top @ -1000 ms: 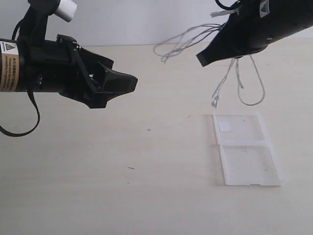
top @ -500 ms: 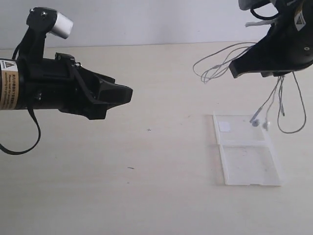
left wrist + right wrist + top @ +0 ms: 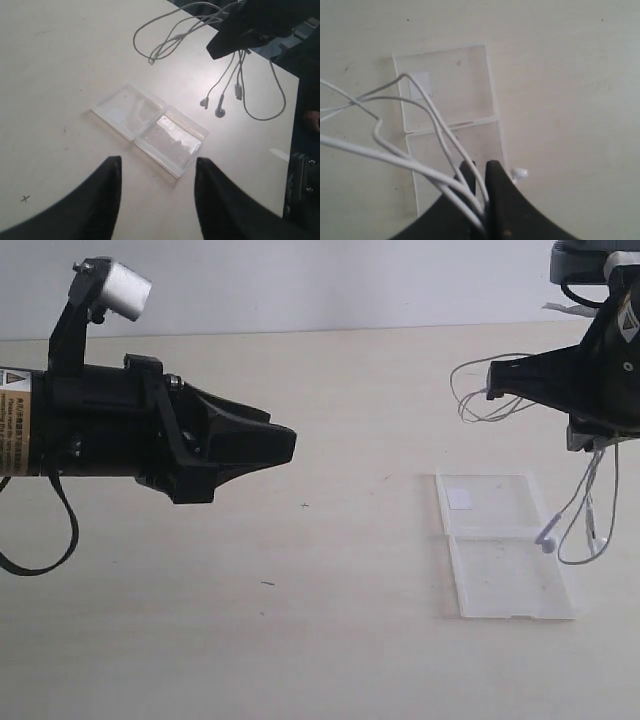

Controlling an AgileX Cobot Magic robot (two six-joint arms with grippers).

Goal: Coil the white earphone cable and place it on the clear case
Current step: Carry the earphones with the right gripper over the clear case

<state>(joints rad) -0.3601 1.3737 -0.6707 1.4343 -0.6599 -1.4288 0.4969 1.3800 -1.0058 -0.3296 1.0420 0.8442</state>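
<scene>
The white earphone cable [image 3: 390, 158] is held off the table, at the right edge of the exterior view. Several of its strands are gathered between the fingers of the right gripper [image 3: 480, 166], which is closed tight on them. Loose loops are thrown out to the left of the gripper, and the two branches hang below it, each ending in an earbud. One earbud [image 3: 546, 543] is seen at the right rim of the clear case [image 3: 500, 585], level with its hinge; whether it touches the plastic cannot be told.

The case lies opened flat on the table [image 3: 330, 640], right of centre and in the lower half of the exterior view. Its two halves are set one above the other in the frame. A small white sticker [image 3: 459, 498] is carried by the upper half.

The left gripper [image 3: 156, 167] is held above the table at the left of the exterior view, well apart from cable and case. Its fingers are about half open and nothing is held between them.
</scene>
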